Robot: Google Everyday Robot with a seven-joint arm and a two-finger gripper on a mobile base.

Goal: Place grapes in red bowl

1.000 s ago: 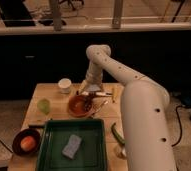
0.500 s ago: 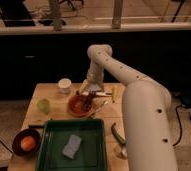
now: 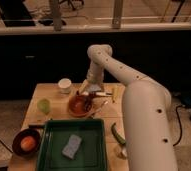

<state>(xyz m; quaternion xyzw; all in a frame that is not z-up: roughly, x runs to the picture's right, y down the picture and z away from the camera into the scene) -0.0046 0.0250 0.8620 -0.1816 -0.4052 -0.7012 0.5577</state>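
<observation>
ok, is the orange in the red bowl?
No: the orange sits in the dark bowl at near left, while the gripper hangs at the far rim of the red bowl.

wooden table (image 3: 50, 93) (glossy plastic tray (image 3: 92, 146))

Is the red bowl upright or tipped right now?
Upright: the red bowl sits flat on the table, opening facing up, with the gripper just above its far rim.

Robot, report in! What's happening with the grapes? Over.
Gripper at red bowl's far rim. Grapes: can't make them out. Nothing in the way of the bowl.
</observation>
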